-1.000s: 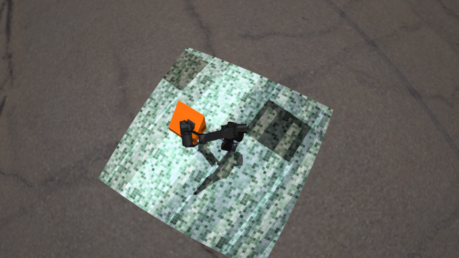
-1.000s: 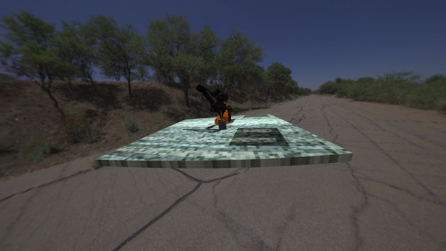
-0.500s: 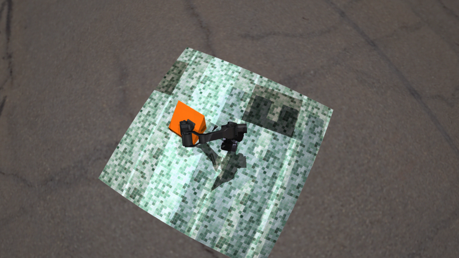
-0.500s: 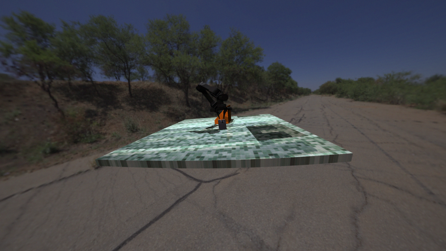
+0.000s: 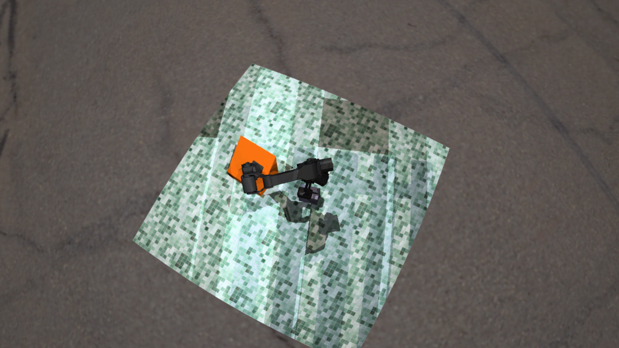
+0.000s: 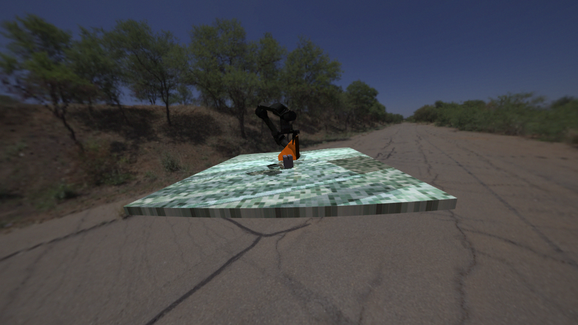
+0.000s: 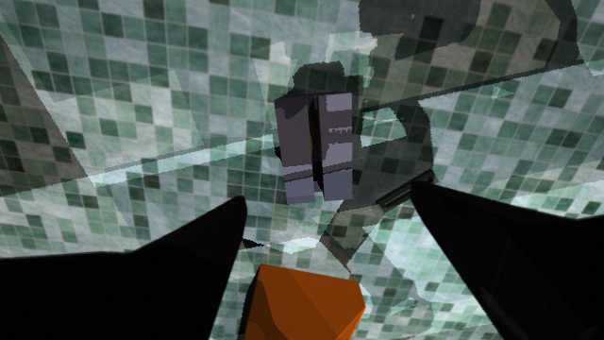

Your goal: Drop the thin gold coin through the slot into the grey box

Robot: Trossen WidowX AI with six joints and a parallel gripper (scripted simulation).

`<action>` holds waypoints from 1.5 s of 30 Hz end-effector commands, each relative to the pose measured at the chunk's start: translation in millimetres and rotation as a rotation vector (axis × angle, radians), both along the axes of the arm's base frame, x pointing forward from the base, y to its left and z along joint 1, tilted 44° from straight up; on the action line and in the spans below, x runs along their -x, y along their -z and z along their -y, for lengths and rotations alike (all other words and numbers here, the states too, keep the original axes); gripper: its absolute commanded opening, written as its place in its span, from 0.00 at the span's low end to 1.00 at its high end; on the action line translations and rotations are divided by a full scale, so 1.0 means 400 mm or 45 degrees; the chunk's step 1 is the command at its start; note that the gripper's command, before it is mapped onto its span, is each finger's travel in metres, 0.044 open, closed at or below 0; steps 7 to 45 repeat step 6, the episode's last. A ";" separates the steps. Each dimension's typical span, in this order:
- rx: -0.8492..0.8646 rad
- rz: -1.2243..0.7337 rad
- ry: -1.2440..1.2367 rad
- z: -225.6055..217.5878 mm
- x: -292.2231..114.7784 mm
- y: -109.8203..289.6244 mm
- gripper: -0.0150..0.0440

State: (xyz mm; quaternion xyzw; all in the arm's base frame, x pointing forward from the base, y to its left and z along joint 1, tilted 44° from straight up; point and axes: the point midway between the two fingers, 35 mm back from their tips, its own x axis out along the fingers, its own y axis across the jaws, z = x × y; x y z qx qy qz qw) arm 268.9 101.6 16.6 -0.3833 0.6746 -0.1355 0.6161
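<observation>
The grey box [image 7: 297,151] [image 5: 309,195] [image 6: 287,162] stands on the green mosaic slab [image 5: 346,259] [image 6: 226,189]. A narrow dark slot [image 7: 317,142] runs along its lid. My gripper [image 7: 327,196] [image 5: 308,184] hangs straight above the box and is wide open, with one black finger on each side of the slot line. Nothing is between the fingers. The gold coin does not show in any view, and the slot's inside is dark. The dark-green holder is in view.
An orange block [image 5: 253,153] [image 6: 287,151] [image 7: 302,307] lies under the arm's base, just behind the box. Dark shadows of the arm fall across the slab around the box. Cracked asphalt surrounds the slab.
</observation>
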 end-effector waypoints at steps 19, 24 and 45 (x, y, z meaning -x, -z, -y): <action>0.005 -0.007 0.013 -0.001 0.005 -0.007 1.00; 0.005 -0.007 0.013 -0.001 0.005 -0.007 1.00; 0.005 -0.007 0.013 -0.001 0.005 -0.007 1.00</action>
